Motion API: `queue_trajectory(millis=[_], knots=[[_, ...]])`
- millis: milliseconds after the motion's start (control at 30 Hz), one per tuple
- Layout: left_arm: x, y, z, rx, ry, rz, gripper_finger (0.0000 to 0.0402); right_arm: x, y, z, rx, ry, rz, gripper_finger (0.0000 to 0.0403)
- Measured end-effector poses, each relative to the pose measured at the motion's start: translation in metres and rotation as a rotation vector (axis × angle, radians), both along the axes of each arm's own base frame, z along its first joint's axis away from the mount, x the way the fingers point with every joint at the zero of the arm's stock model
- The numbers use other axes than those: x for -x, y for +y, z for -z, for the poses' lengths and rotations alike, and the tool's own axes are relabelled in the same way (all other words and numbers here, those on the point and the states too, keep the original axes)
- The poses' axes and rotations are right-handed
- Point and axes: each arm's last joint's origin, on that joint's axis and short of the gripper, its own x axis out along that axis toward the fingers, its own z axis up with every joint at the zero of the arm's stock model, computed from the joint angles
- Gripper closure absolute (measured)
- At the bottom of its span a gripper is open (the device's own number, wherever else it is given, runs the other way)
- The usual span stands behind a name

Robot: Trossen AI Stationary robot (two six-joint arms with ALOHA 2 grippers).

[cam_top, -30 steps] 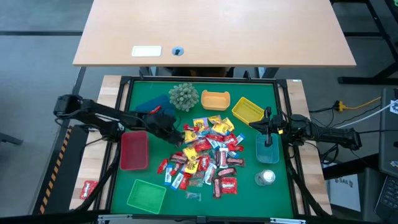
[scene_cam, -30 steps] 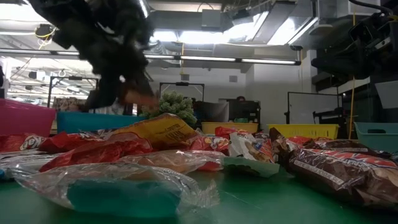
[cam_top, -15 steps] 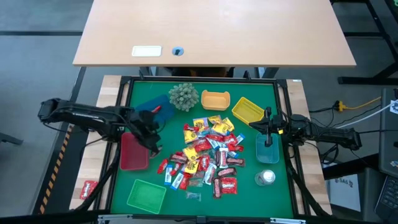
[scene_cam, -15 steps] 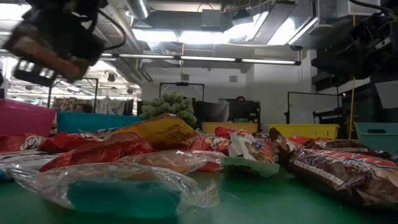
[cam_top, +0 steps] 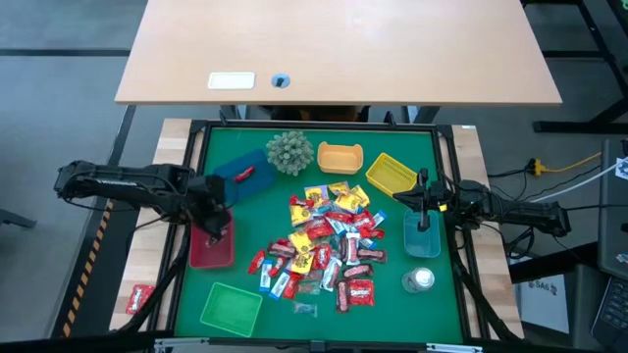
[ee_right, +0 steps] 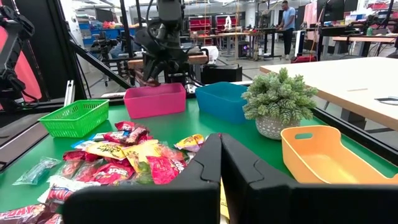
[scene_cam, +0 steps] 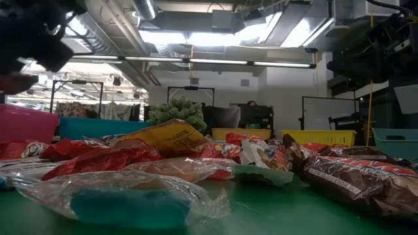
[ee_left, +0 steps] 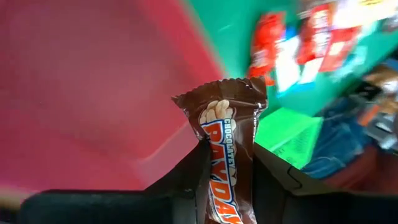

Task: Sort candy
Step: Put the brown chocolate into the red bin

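One brown bar [ee_left: 227,149] pinched in left gripper [cam_top: 218,227], hung over red tray [cam_top: 210,250] at mat's left edge. Remaining candy [cam_top: 324,245] heaped mid-mat. Right gripper [cam_top: 423,203] shut, empty, parked near right edge. Step judged: drop-off. Next likely needed: lowering slightly, opening over tray.

Left wrist view: brown candy bar [ee_left: 227,155] is clamped between the fingers [ee_left: 186,180], its lower end cut off by the frame edge, label only partly readable. Red tray [ee_left: 81,93] and candy pile [ee_left: 298,43] behind it are smeared, wrappers unreadable. Low view: left gripper [scene_cam: 26,39] is a dark blur cropped at the corner. High view: pile [cam_top: 324,245] overlaps itself, lower pieces hidden; the small red item in the blue tray [cam_top: 235,169] is too small to identify.
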Motion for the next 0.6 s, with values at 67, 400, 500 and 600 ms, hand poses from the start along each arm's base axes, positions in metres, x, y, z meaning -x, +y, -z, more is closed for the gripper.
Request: queue_trajectory(millis=[67, 400, 500, 600], knots=[[0.0004, 0.0, -0.0001, 0.001, 0.005, 0.0, 0.0319, 0.0, 0.0, 0.0, 0.0, 0.0, 0.0, 0.0402], [0.0007, 0.0001, -0.0001, 0.0, 0.008, 0.0, 0.0319, 0.0, 0.0002, 0.0, 0.0, 0.0, -0.007, 0.0402], [0.0008, 0.0, 0.0, 0.002, 0.013, -0.004, 0.0315, 0.0, 0.0002, 0.0, 0.0, 0.0, -0.007, 0.0402], [0.0012, 0.0, 0.0002, 0.016, 0.034, -0.035, 0.0295, 0.0, 0.0002, 0.0, 0.0, 0.0, -0.007, 0.0402]])
